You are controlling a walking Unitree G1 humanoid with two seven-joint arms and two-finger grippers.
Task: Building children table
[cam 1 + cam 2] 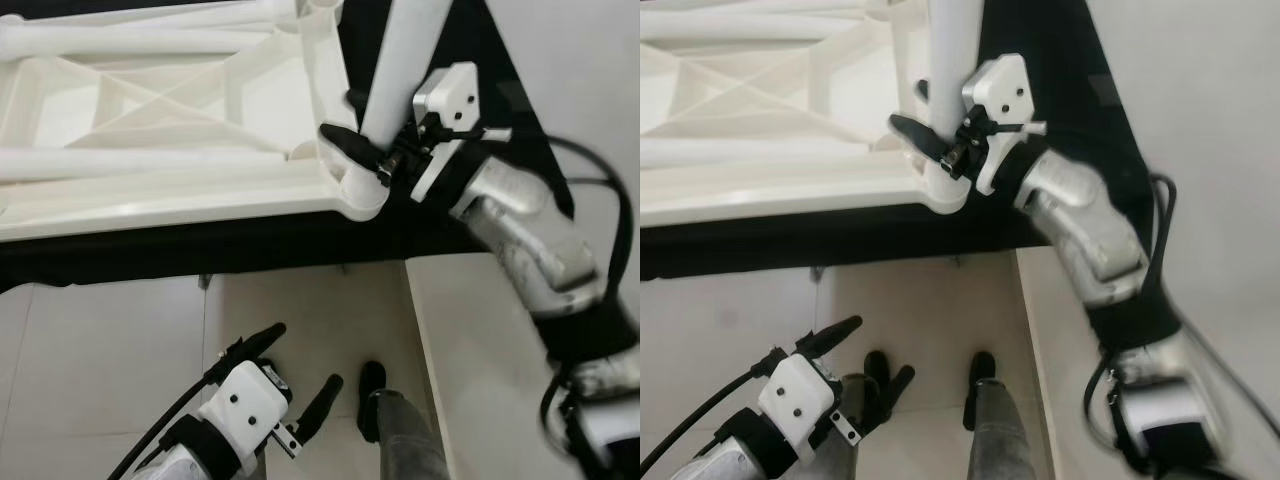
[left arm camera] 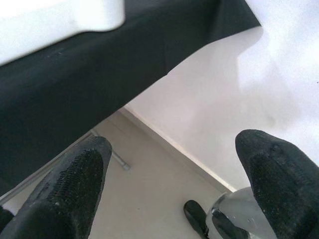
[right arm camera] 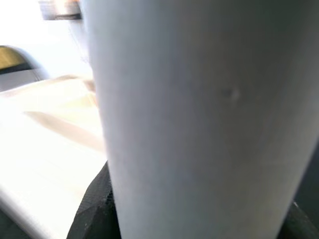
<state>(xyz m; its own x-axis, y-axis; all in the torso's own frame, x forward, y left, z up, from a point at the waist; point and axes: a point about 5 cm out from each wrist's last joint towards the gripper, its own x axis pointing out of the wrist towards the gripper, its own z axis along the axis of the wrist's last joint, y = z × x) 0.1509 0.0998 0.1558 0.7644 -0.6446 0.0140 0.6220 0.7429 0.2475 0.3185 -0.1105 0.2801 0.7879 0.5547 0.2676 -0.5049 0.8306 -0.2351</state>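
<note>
The white plastic tabletop point(image 1: 170, 120) lies upside down, ribbed underneath. The right gripper point(image 1: 362, 125) clasps a smooth round leg point(image 1: 405, 50); left gripper point(image 1: 300, 375) jaws spread apart.

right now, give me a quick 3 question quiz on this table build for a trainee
1. True or false: the right gripper is closed around the white table leg.
2. Which corner of the upturned table top does that leg stand at? A) the corner nearest the right arm B) the far left corner
3. Fill in: the left gripper hangs low over the floor with its fingers ____.

Key: 1 true. 2 A. 3 open, holding nothing.
</note>
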